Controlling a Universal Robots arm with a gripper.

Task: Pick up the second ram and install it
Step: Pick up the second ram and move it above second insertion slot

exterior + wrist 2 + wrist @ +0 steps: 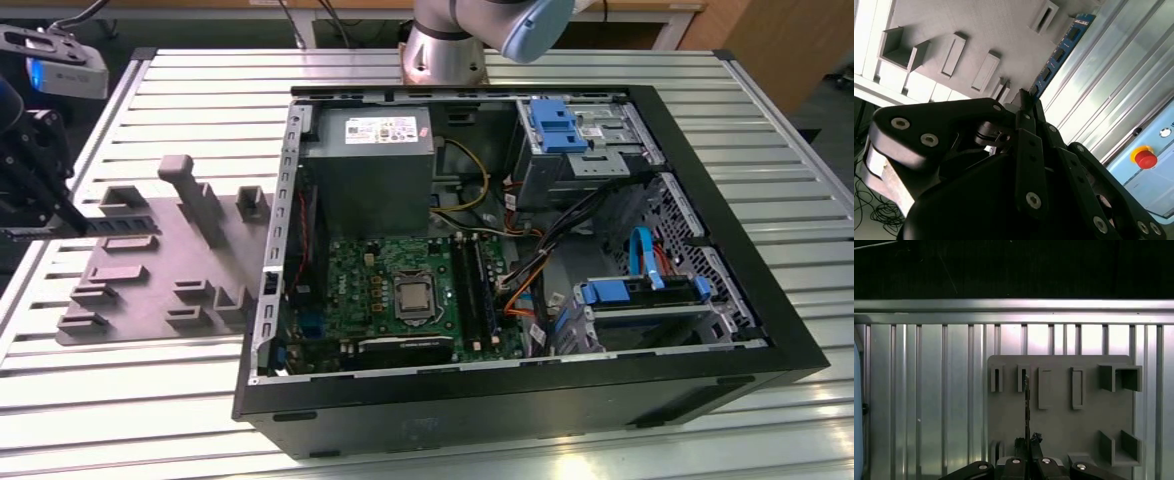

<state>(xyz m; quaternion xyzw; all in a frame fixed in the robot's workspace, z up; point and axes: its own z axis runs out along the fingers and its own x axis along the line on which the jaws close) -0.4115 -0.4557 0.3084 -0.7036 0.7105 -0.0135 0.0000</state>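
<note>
Pincer (1024,97) is gripping the ram (1061,47) by one end, with its fingers closed on it. It is hanging over the grey holder (1064,430). The holder is sitting on the table (200,70), at the exterior view's left of the open computer (747,330). The ram's tip is pointing near two thin slots (996,379).

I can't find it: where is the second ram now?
In the first wrist view the second ram sits edge-on in the tool, over the grey holder plate, to the exterior view's left of the computer case.
</note>
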